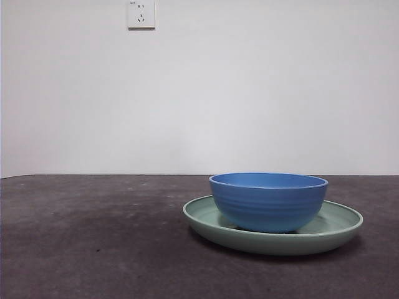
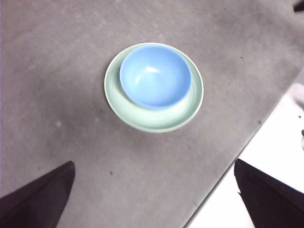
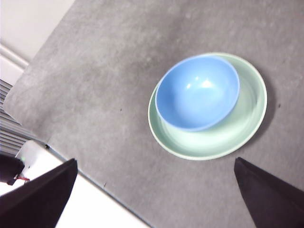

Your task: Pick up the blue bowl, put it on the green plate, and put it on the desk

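The blue bowl [image 1: 269, 200] stands upright inside the green plate [image 1: 340, 225], a little off the plate's centre, on the desk [image 1: 93, 237] at the right of the front view. Both also show in the left wrist view, bowl [image 2: 155, 75] on plate [image 2: 156, 118], and in the right wrist view, bowl [image 3: 197, 91] on plate [image 3: 213, 140]. My left gripper [image 2: 154, 199] hangs high above the desk, open and empty, well clear of the bowl. My right gripper [image 3: 154, 199] is likewise high, open and empty. Neither arm shows in the front view.
A white wall with a socket [image 1: 141, 14] stands behind the desk. The desk's edge [image 2: 228, 180] runs close to the plate in the left wrist view, with white floor beyond. The right wrist view shows another desk edge [image 3: 85, 178].
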